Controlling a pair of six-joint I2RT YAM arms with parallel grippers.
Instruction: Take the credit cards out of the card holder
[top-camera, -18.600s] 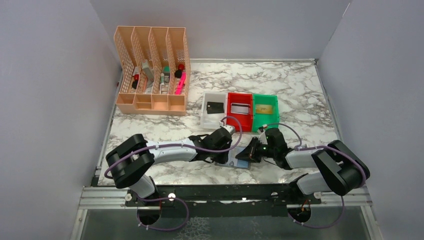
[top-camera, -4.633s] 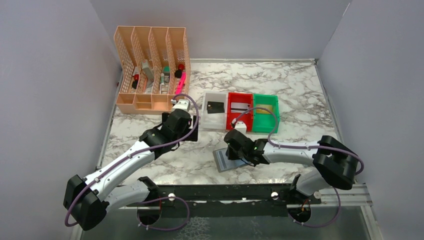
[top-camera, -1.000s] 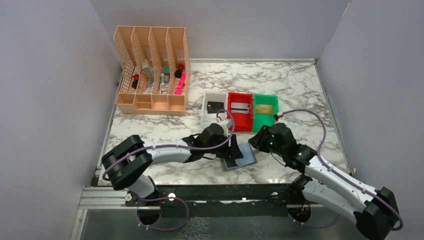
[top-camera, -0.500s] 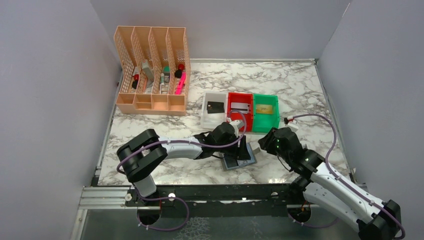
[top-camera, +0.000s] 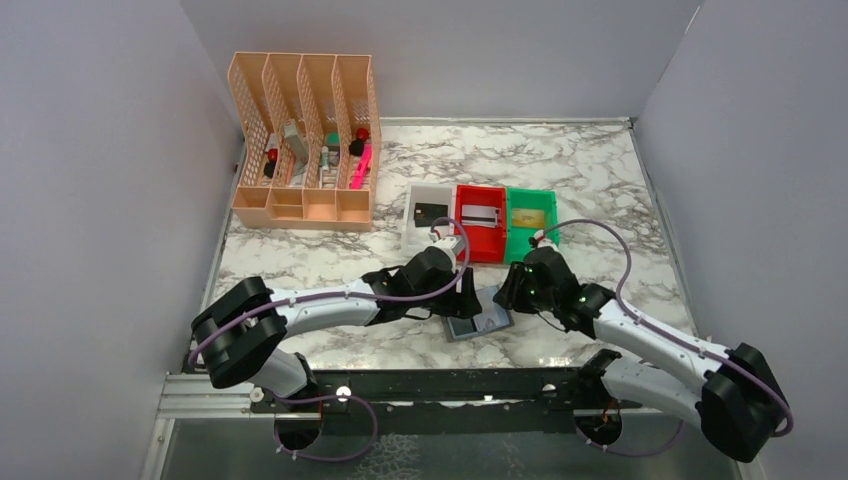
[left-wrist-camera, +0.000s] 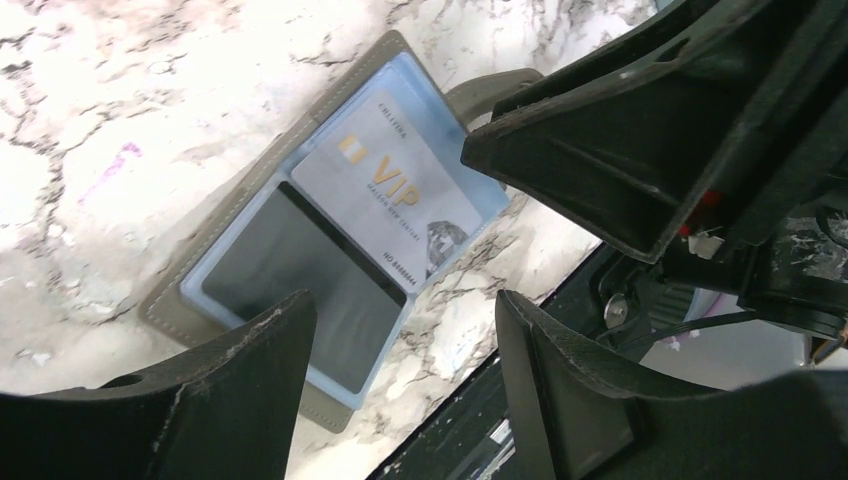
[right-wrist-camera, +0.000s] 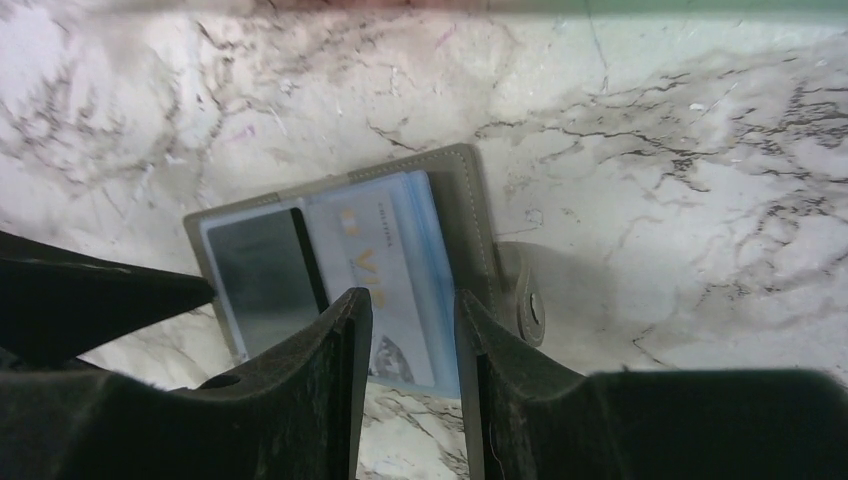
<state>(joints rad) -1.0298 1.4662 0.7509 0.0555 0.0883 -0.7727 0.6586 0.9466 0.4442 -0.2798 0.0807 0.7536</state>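
well, both arms lie low and stretched out over the marble table (top-camera: 330, 265), one from each side, and their tips almost meet above the card holder (top-camera: 480, 323). the left gripper (left-wrist-camera: 400, 300) points down at it, with its two fingers wide apart and nothing between them. the right gripper (right-wrist-camera: 410, 300) leans in from the other side, its arm bent at the elbow, with its fingers a little apart and nothing held. the card holder lies open and flat on the table near the front edge, right under both of them. a silvery-white card (left-wrist-camera: 385, 190) with gold letters sits in its light-blue pocket. behind it a black card (top-camera: 430, 213) lies in the white bin (top-camera: 424, 242).
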